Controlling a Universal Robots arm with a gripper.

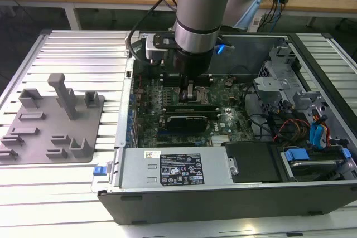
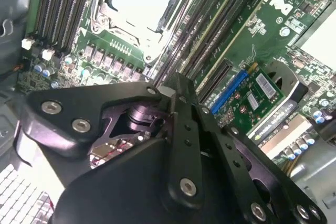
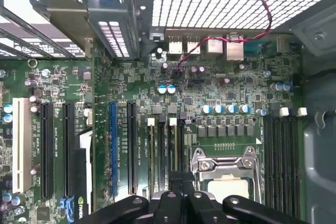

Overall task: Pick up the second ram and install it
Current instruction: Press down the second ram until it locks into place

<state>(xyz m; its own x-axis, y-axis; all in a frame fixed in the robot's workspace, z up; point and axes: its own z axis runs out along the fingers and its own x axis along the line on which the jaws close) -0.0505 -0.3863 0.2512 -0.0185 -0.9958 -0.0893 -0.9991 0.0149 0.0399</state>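
One open PC case on the tabletop, one grey fixture plate, one black expansion card, one CPU socket. One second ram: the thin green stick on edge in the slots beside the socket, directly under the end effector. End effector is drawn narrow; it isn't pinching the stick. My read: light, stiff, fragile, so hold it by the long edges, off the chips.

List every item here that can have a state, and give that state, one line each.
Grey metal computer case: lying flat, side open.
Silver processor socket: uncovered, no cooler on it.
Four black memory slots: vacant.
White card slot: vacant.
Black shrouded expansion card: seated in the board.
Grey plastic fixture plate: flat on the table, outside the case.
Black tool: lowered inside the case, beside the socket.
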